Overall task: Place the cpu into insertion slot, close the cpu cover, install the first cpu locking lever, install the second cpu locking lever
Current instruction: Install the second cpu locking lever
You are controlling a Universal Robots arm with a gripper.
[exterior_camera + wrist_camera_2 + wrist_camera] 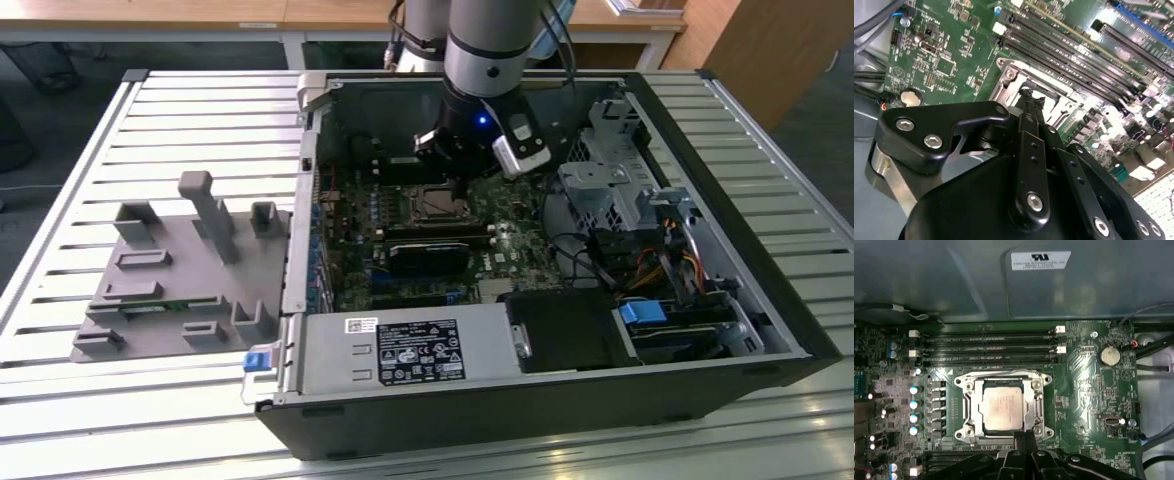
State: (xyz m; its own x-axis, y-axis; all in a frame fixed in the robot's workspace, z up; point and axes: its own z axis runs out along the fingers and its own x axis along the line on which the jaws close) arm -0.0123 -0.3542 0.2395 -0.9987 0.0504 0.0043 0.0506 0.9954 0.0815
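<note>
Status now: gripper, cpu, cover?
Gripper shut, at socket edge. Cpu seated in slot. Cover down over it. Nothing in the way.

Gripper [1029, 107] hides only a small part of insertion slot [1004, 82]

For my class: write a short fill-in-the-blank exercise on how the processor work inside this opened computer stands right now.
1. The cpu already lies inside the insertion ____.
2. The cpu cover is folded ____ around the chip.
3. The hand hovers at the socket's ____, not its middle.
4. The green board sits inside an open computer ____.

Missing words: slot; down; edge; case
</note>
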